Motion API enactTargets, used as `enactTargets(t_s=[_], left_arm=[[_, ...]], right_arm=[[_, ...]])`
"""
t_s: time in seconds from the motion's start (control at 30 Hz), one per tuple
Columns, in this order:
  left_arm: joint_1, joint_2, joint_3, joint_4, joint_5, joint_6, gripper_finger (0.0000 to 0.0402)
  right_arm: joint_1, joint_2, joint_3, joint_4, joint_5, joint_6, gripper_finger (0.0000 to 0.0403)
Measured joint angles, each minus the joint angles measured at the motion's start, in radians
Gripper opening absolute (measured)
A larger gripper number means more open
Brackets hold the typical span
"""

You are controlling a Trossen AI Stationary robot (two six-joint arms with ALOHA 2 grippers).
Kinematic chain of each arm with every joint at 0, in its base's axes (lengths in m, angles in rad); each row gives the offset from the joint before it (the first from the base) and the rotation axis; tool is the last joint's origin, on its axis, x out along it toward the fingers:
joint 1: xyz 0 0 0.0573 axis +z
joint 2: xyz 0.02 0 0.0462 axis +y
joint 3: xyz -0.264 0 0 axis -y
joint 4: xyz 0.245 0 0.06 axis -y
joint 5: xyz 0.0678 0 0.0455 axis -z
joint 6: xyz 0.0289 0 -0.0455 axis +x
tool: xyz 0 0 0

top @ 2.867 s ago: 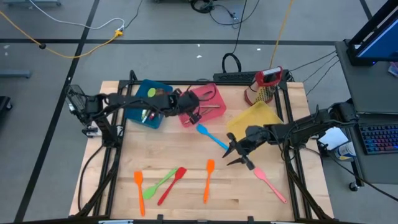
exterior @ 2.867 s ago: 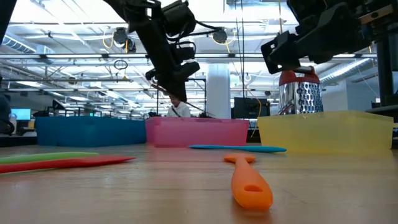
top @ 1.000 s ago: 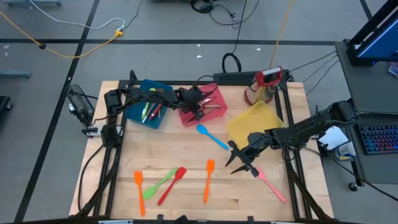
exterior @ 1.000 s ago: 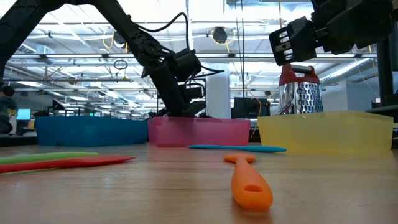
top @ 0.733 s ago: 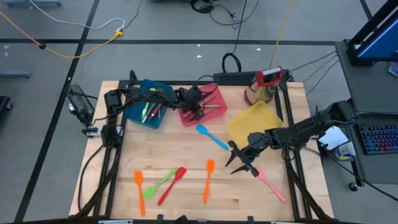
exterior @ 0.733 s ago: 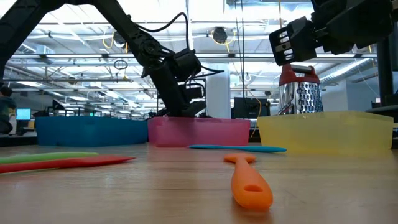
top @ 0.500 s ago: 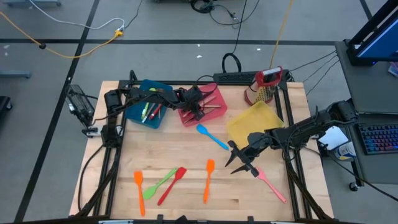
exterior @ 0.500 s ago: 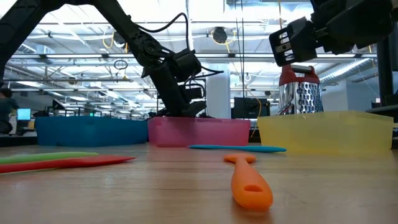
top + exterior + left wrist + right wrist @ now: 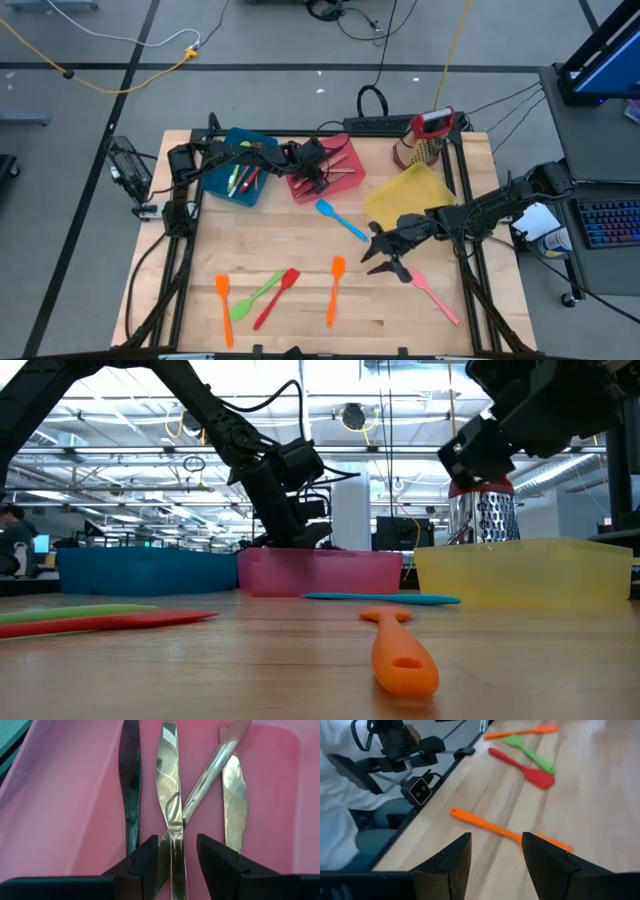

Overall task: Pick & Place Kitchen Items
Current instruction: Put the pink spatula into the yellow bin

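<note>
The left gripper sits down inside the pink bin, at about 12 o'clock on the table. Its fingers stand spread, one on each side of a copper knife lying on the bin floor, not pinching it. A black knife lies just at that knife's 9 o'clock, and one more copper piece crosses it and another lies on the other side.

The right gripper hangs above the table at about 4 o'clock, fingers spread and empty. A pink spatula lies just at its 5 o'clock, a blue spatula at its 10 o'clock. An orange spatula lies at 6 o'clock on the table; a red spatula, green spoon and orange spoon lie at 7 o'clock. The blue bin holds several utensils at 11 o'clock; the yellow bin sits at 2 o'clock.
</note>
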Motion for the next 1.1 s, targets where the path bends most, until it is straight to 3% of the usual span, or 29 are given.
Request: enactTargets(t_s=[0.17, 0.33, 0.5, 0.73, 1.1], left_arm=[[0.0, 0.0, 0.0, 0.0, 0.001, 0.008, 0.014], [-0.001, -0.019, 0.0, 0.006, -0.007, -0.009, 0.014], [-0.002, -0.077, -0.001, 0.017, -0.007, -0.011, 0.014], [-0.034, -0.176, -0.001, 0.032, -0.01, 0.005, 0.014], [-0.151, -0.357, 0.0, 0.018, -0.136, 0.069, 0.014]], right_arm=[[0.019, 0.0, 0.0, -0.06, 0.01, 0.107, 0.0169], [0.077, 0.0, 0.0, -0.088, 0.124, 0.174, 0.0169], [0.119, -0.003, 0.0, -0.099, 0.211, 0.217, 0.0169], [0.16, -0.003, 0.0, -0.117, 0.255, 0.279, 0.0169], [0.194, -0.006, 0.041, -0.232, 0.29, 0.33, 0.0169]])
